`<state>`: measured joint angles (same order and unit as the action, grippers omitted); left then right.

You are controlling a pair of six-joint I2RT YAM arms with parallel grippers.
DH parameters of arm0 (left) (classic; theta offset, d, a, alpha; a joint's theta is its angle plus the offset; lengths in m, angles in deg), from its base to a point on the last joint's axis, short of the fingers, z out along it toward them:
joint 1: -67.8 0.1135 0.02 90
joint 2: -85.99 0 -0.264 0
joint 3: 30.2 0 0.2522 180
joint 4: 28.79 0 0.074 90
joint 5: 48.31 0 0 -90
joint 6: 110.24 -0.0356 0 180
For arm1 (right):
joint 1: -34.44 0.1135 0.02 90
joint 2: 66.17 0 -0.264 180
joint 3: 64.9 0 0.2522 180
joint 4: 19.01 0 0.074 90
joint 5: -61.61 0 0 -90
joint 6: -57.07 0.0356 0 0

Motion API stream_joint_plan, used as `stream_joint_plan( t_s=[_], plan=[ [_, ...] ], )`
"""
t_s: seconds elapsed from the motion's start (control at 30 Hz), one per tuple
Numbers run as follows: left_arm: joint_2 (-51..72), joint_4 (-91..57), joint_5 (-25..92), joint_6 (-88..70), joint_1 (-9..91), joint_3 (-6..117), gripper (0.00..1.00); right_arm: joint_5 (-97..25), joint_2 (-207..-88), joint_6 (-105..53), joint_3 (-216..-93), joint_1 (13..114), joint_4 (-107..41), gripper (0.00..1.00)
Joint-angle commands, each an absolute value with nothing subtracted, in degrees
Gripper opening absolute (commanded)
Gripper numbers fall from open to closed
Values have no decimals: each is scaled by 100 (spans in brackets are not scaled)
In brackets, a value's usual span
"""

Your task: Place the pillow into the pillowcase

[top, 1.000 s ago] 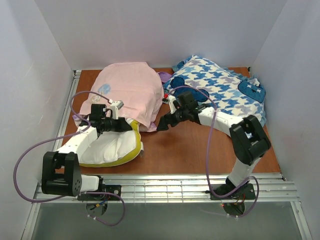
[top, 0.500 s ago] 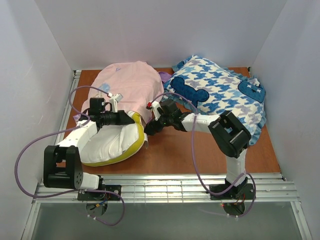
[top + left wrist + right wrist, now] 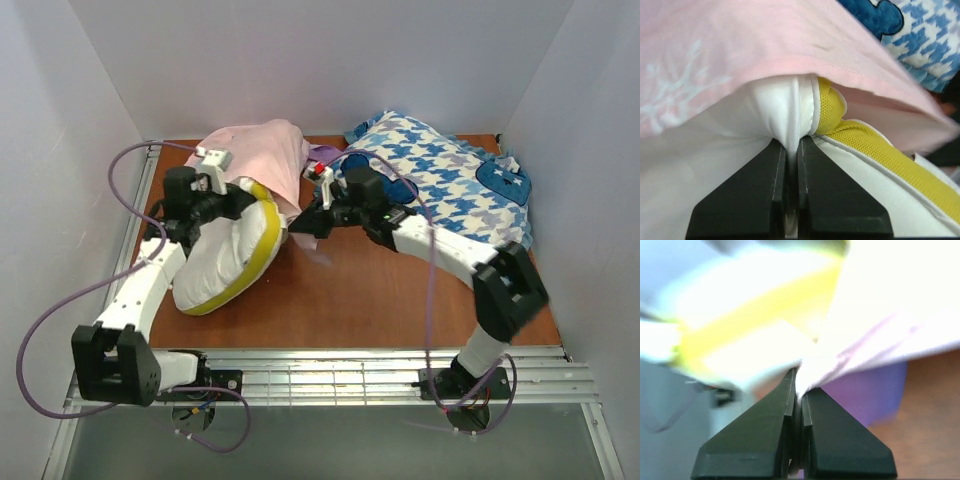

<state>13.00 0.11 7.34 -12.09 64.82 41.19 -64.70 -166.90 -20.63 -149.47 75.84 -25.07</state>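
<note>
Insertion is in hand — the pillow (image 3: pixel 215 265), far end inside the pillowcase (image 3: pixel 265 150), is pinched by the left end effector (image 3: pixel 792 146), the hem by the right end effector (image 3: pixel 799 387); a deeper push is likely needed.

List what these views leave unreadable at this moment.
Top view: how deep the pillow sits in the pillowcase; the left arm and the case itself cover its far end.
Right wrist view: motion blur smears everything beyond the right gripper, shut on the pillowcase.
Left wrist view: the left gripper pinches the pillow; the pillowcase's opening runs off frame.
</note>
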Motion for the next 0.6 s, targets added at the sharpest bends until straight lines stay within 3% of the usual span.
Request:
stream_joint_plan(
  t_s=[0.0,0.1,0.2,0.33,0.5,0.53,0.57],
  plan=[
    [1841,-342,3093,-2550,5078,3834,0,-7953,-15434,-1263,-14171,7785,-2433,1],
    [1359,-1263,4490,-2762,4408,2875,0,-8164,-15397,-1526,-13503,7803,-2898,1],
    [454,-1537,5257,-2297,4381,3022,0,-8376,-15380,-1430,-13089,7812,-3057,1],
    [57,-1942,5320,-2147,4398,3278,0,-8412,-15406,-1841,-12850,7803,-3794,1],
    [-331,-1364,5400,-1743,4556,3708,1,-8122,-15266,-2589,-12560,7689,-4305,1],
    [-243,-1249,4608,-1734,4678,3682,26,-8060,-15230,-2651,-12560,7671,-4358,1],
    [-86,-1126,4165,-1734,4749,3595,40,-7973,-15213,-2677,-12612,7645,-4384,1]
  ],
)
